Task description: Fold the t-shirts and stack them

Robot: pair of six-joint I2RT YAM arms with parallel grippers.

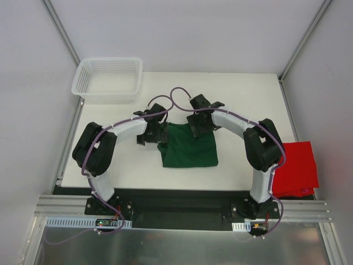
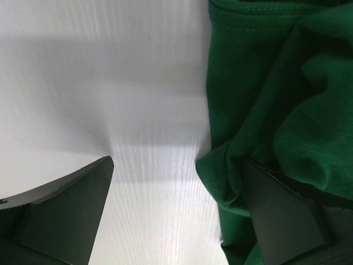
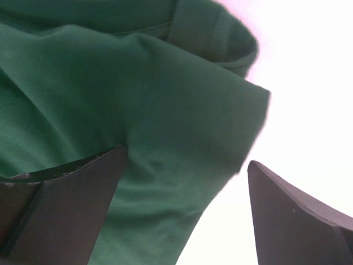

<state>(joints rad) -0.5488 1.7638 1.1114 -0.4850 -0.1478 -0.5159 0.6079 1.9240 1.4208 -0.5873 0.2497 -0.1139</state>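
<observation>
Right arm (image 1: 263, 148) partly covers the red t-shirt (image 1: 298, 165).

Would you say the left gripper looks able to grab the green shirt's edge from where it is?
Probably yes: the left gripper is open, with the edge of the green shirt lying between its jaws, and nothing else is in the way.

We see bare table (image 1: 248, 105) open to the right of the green shirt (image 1: 190, 149) and in a strip along its near side. The basket (image 1: 108, 79) blocks the far left corner. The red shirt (image 1: 296, 168) fills the near right edge, just beside the right arm. The left gripper (image 1: 154, 136) and right gripper (image 1: 197, 128) crowd the green shirt's far corners, with a narrow gap between them. Each spreads its jaws wide, one finger at the cloth and one over bare table.
</observation>
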